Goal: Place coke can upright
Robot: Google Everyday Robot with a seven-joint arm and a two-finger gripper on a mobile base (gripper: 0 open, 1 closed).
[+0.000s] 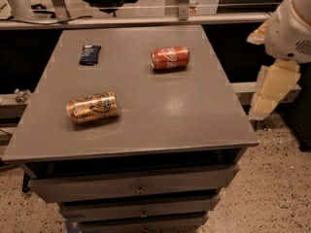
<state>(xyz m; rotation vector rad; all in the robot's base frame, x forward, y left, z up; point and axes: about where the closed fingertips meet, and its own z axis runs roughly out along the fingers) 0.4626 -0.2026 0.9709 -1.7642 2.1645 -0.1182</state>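
Nearest us, by the front-left corner of the bench (160, 115), a gold can (93, 108) lies on its side. Off the right edge hangs the tool (272, 89), well apart from everything on top. It is fully open, and it carries neither can. Farther back, toward the far-right corner, the coke can (170, 58) lies on its side. A dark packet (90, 54) sits near the far-left corner. We judge the reach has begun: the tool must cross the right edge to the coke can, close across its body, then tip it onto its base.
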